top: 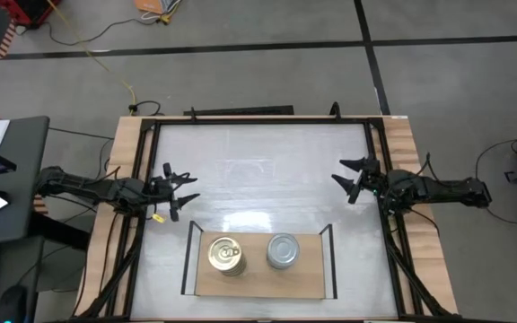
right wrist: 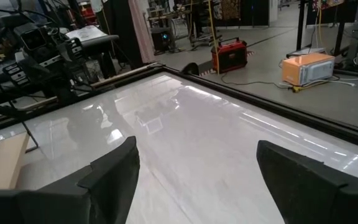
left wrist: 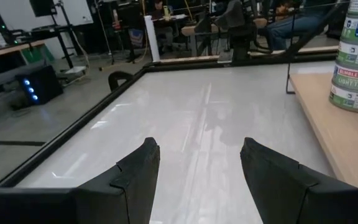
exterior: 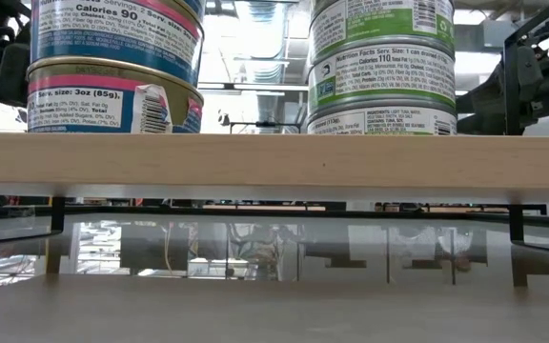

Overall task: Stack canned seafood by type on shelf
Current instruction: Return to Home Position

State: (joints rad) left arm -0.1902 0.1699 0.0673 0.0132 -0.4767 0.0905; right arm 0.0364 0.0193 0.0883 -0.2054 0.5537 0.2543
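Observation:
Two stacks of canned seafood stand on the wooden shelf (top: 258, 280) near the table's front edge: a gold-lidded stack (top: 227, 254) with blue and pink labels (exterior: 112, 71) and a silver-lidded stack (top: 283, 250) with green labels (exterior: 381, 67). The bottom tin of each stack rests on the board. My left gripper (top: 183, 189) hovers open at the table's left side, above the white tabletop, with nothing between its fingers (left wrist: 135, 174). My right gripper (top: 348, 172) hovers open at the right side, also with nothing between its fingers (right wrist: 110, 171).
The shelf has thin black uprights at both ends (top: 188, 258) (top: 332, 258). A black frame (top: 258, 118) borders the white tabletop (top: 258, 170). The low view shows the shelf board (exterior: 274, 157) raised above the table on dark legs.

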